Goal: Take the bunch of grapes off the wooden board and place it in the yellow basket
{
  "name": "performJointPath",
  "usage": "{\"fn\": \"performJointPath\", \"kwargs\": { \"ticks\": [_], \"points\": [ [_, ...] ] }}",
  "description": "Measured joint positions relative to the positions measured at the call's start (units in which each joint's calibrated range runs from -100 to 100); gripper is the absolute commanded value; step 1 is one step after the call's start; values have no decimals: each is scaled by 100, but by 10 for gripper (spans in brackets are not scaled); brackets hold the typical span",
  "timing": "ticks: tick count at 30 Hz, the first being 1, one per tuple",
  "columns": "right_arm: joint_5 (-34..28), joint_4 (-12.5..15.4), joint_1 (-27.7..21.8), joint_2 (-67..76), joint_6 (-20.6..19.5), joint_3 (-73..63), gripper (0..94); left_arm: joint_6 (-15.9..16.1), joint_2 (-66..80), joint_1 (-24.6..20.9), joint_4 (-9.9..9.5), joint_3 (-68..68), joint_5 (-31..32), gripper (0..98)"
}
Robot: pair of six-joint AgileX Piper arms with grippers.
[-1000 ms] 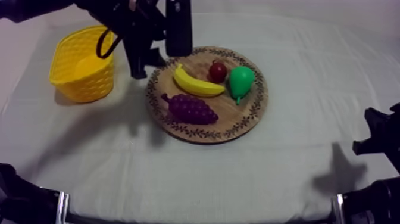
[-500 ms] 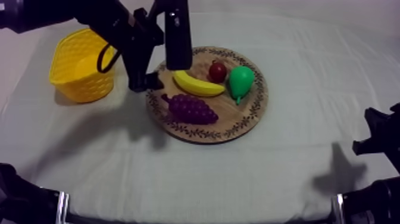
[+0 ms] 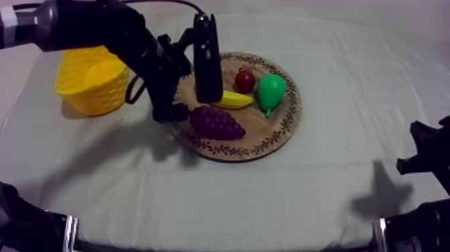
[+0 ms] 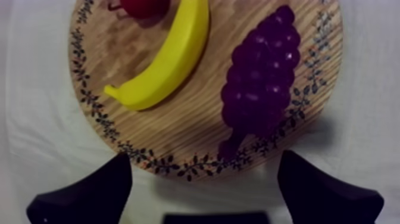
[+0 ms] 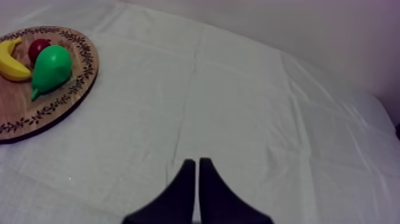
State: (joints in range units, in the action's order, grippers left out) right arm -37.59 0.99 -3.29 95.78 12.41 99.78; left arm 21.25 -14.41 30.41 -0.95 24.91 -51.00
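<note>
The purple bunch of grapes point(image 3: 215, 122) lies on the near left part of the round wooden board point(image 3: 268, 131), stem toward the rim. My left gripper point(image 3: 177, 110) hangs over the board's left rim, just left of the grapes. In the left wrist view its black fingers point(image 4: 89, 196) stand wide apart and open, with the grapes point(image 4: 262, 71) and the board point(image 4: 178, 113) just beyond them and nothing held. The yellow basket point(image 3: 94, 80) stands left of the board. My right gripper point(image 5: 197, 173) is shut on nothing, low at the table's right side point(image 3: 428, 157).
A banana point(image 3: 236, 100), a small red fruit point(image 3: 245, 81) and a green pear point(image 3: 271, 92) share the board behind the grapes. My left arm reaches across above the basket's inner side. Bare cloth lies in front and to the right.
My left arm has come down and forward from between basket and board to the board's left rim, closer to the grapes, now covering the banana's left end. The right arm is still.
</note>
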Motion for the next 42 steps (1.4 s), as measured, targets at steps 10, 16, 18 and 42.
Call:
{"fn": "performJointPath", "kwargs": {
  "ticks": [10,16,18,42],
  "points": [
    [0,0,0,0,0,0,3,2,-620,136,48,-177,330,909],
    [0,0,0,0,0,0,3,-28,-966,248,42,-450,232,908],
    [0,0,0,0,0,0,3,-52,-1094,279,36,-536,210,912],
    [-1,0,0,0,0,0,3,-533,-2325,519,-245,-2089,-1245,935]
  ]
}}
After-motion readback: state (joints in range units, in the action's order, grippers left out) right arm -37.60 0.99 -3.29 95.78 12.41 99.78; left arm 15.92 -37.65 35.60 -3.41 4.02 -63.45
